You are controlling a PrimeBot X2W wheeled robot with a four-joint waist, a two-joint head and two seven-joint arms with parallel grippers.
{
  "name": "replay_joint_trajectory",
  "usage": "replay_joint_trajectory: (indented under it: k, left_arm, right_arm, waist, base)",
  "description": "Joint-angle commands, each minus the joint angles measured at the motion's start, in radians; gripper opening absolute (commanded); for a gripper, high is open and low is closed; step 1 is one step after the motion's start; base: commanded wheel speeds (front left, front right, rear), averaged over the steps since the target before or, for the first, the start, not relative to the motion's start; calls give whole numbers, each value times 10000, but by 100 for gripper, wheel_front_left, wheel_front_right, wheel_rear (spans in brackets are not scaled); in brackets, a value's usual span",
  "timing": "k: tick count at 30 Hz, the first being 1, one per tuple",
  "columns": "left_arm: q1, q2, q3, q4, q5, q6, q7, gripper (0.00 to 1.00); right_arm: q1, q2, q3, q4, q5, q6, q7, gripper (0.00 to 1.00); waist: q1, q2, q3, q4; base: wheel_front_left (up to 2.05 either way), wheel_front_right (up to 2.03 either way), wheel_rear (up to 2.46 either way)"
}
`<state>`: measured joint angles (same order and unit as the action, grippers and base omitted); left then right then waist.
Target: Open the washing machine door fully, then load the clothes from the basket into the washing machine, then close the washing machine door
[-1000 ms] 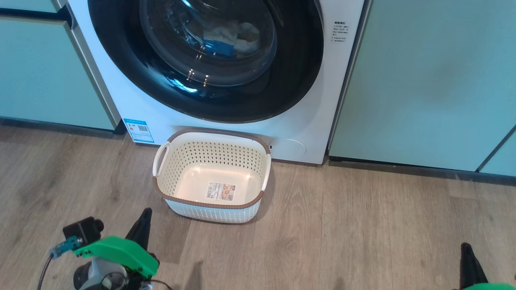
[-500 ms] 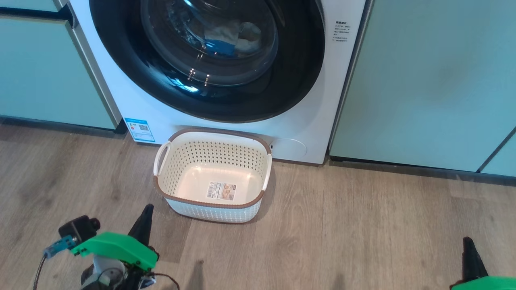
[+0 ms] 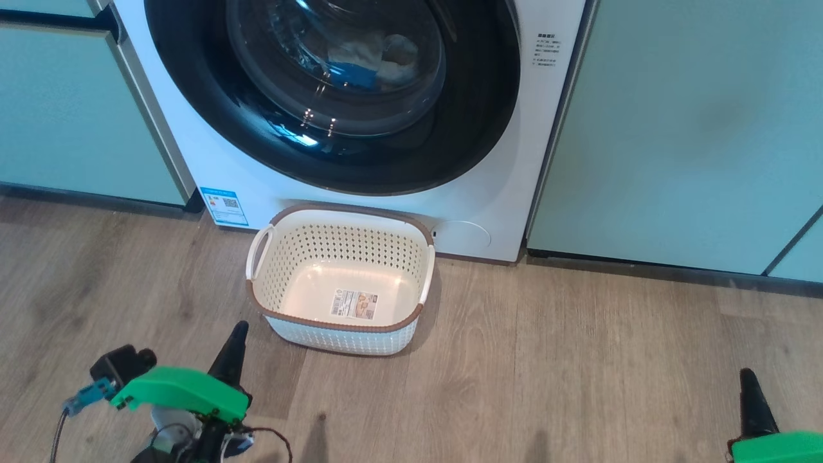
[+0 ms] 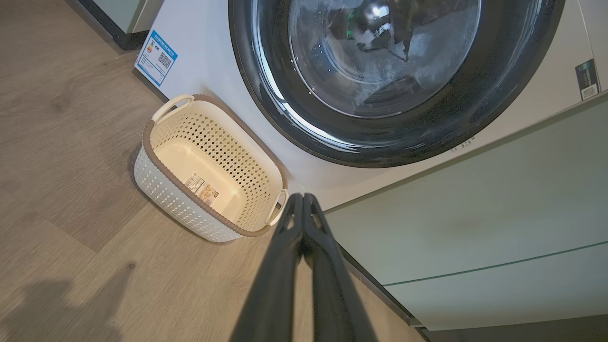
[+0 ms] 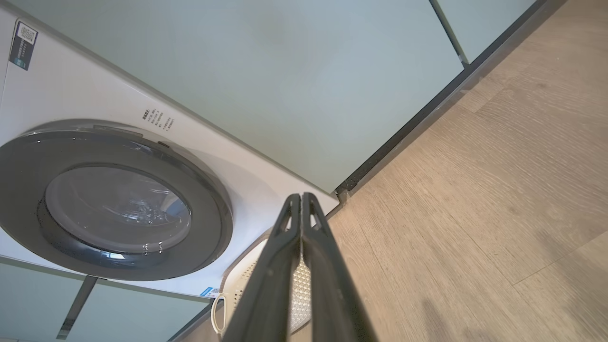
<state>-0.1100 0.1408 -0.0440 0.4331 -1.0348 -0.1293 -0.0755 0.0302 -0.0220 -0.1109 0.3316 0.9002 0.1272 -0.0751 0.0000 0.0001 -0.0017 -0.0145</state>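
Both tools have their two long dark fingers pressed together, with nothing pinched between them. In the head view the left tool [image 3: 236,331] stands at the lower left, rising past a green bracket [image 3: 180,393]. The right tool [image 3: 747,379] stands at the lower right. Both hang over the wood floor [image 3: 578,360], well apart from each other and from the laundry things.

Pale green cabinets [image 3: 675,128] flank the white washing machine [image 3: 501,186] on both sides, and all of them stand on that floor. The door [image 3: 463,128], a large glossy black round, lies shut. The right wrist view shows it flush against the machine's front. Behind its bulging glass porthole [image 3: 334,96] the clothes [image 3: 392,54] lie inside the drum, showing as pale crumpled cloth with a bright blue patch [image 3: 350,74] at the left. Any print on them is too dim to make out through the glass.

The basket [image 3: 334,341] sits upright on the floor just in front of the machine, below the door. Whether its back rim touches the white front I cannot tell. It has cream perforated walls, a brown rim and a white handle [image 3: 257,247] at each short end. Its bare bottom carries a label [image 3: 353,304].

A blue sticker [image 3: 224,206] marks the machine's lower left corner. A round flap [image 3: 463,236] sits near the lower right, just behind the basket's right handle. Small printed text [image 3: 544,51] lies beside the door's upper right.
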Motion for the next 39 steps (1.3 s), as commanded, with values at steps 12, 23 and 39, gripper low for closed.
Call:
replay_joint_trajectory:
  k: [12,23,39]
  left_arm:
    - [-254,-84,520,-661,-1203,-9,396,0]
    - [-200,-246,729,-902,-2096,-10,691,0]
    - [-114,-505,1063,-1285,-3522,-11,1161,0]
  right_arm:
    - [-696,-178,29,-451,1482,21,395,0]
    - [-831,-199,18,-534,2586,24,688,0]
    - [-1047,-232,-1,-665,4349,28,1156,0]
  waist:
    - [0,-1,9,28]
    - [0,-1,17,51]
    - [0,-1,29,88]
  base:
    - [0,0,0]
    - [0,0,0]
    - [0,0,0]
